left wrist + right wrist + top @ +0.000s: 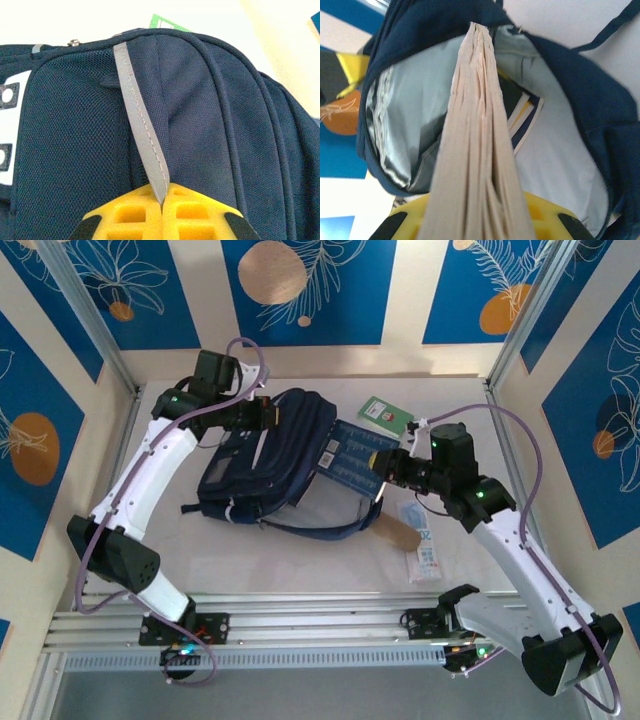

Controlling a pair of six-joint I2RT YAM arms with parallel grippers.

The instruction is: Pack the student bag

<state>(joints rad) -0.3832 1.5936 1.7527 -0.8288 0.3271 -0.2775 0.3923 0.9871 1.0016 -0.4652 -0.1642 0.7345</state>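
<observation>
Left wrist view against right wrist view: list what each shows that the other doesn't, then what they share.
Left wrist adds: the left hand pinching a grey strap outside the student bag, and a green card behind it. Right wrist adds: the right hand holding a book at the bag's open mouth, with its pale lining. Shared: navy fabric, yellow fingers.

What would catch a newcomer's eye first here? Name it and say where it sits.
The navy student bag lies mid-table, its mouth gaping toward the right. The right hand is shut on a thick book, its pages edge-on in the right wrist view, poking into that pale-lined opening. At the bag's far-left corner, the left hand pinches a grey strap.
</observation>
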